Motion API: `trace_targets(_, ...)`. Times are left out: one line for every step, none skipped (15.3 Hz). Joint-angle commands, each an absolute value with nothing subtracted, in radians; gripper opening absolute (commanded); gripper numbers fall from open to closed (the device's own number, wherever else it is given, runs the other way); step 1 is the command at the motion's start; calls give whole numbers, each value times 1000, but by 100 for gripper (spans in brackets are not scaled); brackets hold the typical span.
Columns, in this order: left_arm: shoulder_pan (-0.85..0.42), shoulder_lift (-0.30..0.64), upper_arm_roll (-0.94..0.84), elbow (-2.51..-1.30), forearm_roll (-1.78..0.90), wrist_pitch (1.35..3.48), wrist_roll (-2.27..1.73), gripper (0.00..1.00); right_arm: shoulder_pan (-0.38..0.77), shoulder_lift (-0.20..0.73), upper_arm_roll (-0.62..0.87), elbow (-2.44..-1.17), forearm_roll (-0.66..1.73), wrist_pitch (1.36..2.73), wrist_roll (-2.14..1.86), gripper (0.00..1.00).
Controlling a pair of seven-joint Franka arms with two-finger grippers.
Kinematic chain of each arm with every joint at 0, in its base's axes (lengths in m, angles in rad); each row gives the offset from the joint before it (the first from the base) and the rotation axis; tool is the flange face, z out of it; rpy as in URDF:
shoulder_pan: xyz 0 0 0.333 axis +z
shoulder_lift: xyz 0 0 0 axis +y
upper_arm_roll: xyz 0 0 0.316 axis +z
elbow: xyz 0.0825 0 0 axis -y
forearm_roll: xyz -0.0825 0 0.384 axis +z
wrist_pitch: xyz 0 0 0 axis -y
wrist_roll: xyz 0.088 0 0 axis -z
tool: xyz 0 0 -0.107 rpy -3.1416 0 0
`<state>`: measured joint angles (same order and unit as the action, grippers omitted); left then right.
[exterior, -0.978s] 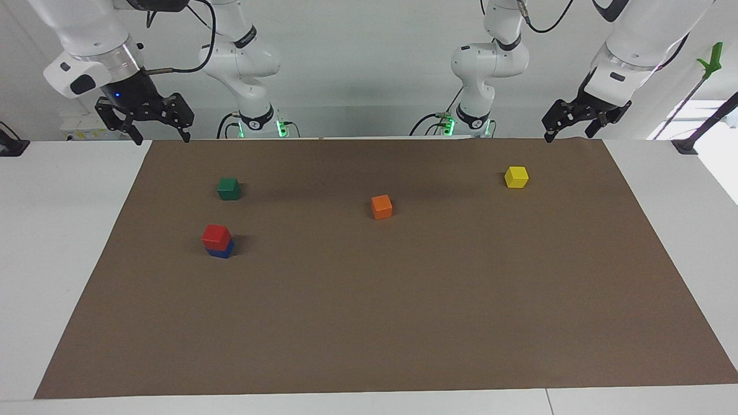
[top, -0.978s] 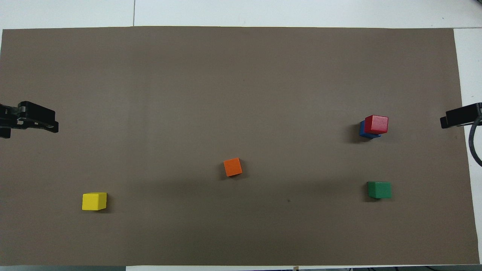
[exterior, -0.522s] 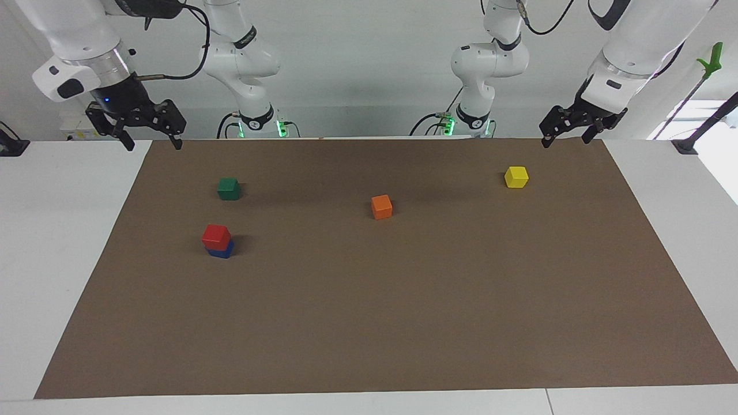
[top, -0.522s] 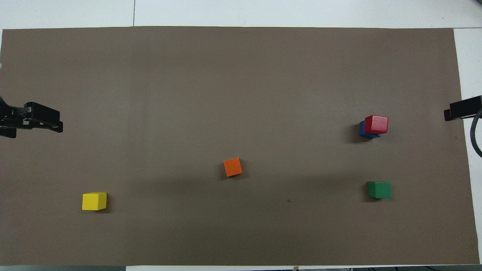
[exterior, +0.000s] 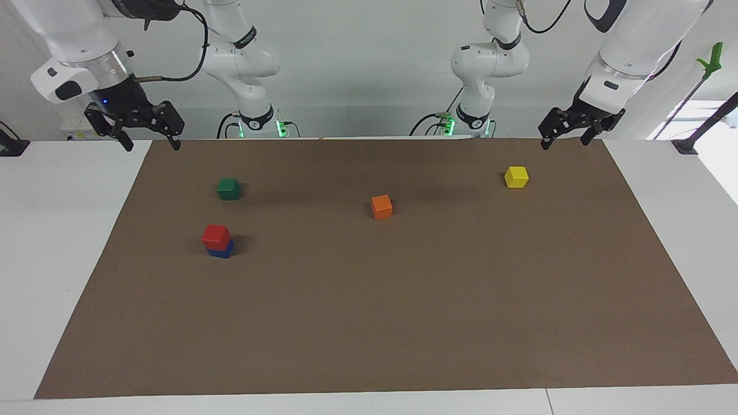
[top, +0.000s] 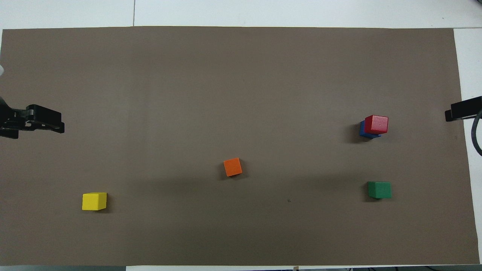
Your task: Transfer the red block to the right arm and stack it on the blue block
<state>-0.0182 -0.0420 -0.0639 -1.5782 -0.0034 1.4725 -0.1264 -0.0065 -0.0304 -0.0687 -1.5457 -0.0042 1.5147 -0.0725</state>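
The red block [exterior: 216, 235] sits on top of the blue block [exterior: 221, 251], slightly offset, on the brown mat toward the right arm's end; the stack also shows in the overhead view, red block [top: 376, 124] on blue block [top: 362, 130]. My right gripper [exterior: 150, 142], with the blue light, is open and empty, raised over the mat's edge at its own end. One of its fingers [top: 462, 109] shows in the overhead view. My left gripper [exterior: 565, 141] is open and empty, raised over the mat's edge at its own end; it also shows in the overhead view [top: 39, 122].
A green cube [exterior: 229, 188] lies nearer to the robots than the stack. An orange cube [exterior: 381, 207] lies mid-mat. A yellow cube [exterior: 516, 177] lies toward the left arm's end. The brown mat [exterior: 403, 323] covers most of the white table.
The left gripper has come down slightly, and the right gripper has shifted a little at the same height. The blocks have not moved.
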Motion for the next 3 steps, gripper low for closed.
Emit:
trace_targets(-8, -71, -64, -1614, -17, 1499, -112, 100, -26, -40, -52, -1555, -11, 1519, -57, 100)
trace_targets(-6, -71, -64, -1612, -17, 1500, -112, 100, -26, -40, -52, -1555, -9, 1519, -57, 100)
trace_targets(-6, -69, -64, -1614, -17, 1502, -112, 100, -26, -40, -52, -1555, -9, 1519, -57, 100)
